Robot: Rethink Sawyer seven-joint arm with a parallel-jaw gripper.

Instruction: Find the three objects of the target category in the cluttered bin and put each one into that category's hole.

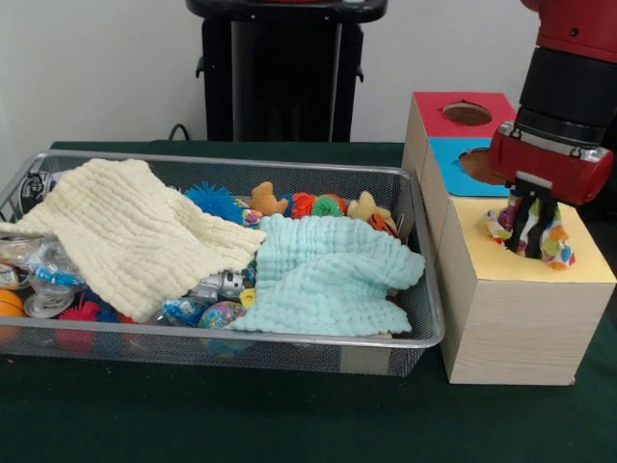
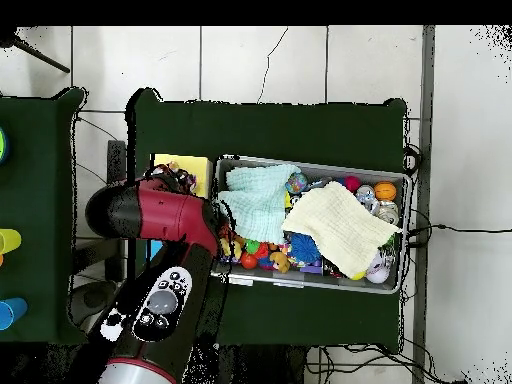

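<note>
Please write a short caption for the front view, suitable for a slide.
Gripper lowers a multicoloured soft toy into the hole in the yellow box top, beside a mesh bin of cloth-covered toys.

Background stuff around the bin setup

Dark green surface (image 1: 241,415) under everything, black stand (image 1: 284,72) against the white wall (image 1: 96,68) behind. From above: grey tiled floor (image 2: 300,60), cables (image 2: 350,365) trailing near the surface's edge, colourful cups (image 2: 8,245) on a second green table.

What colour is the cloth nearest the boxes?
Pale mint green cloth, best seen in the front view.
</note>
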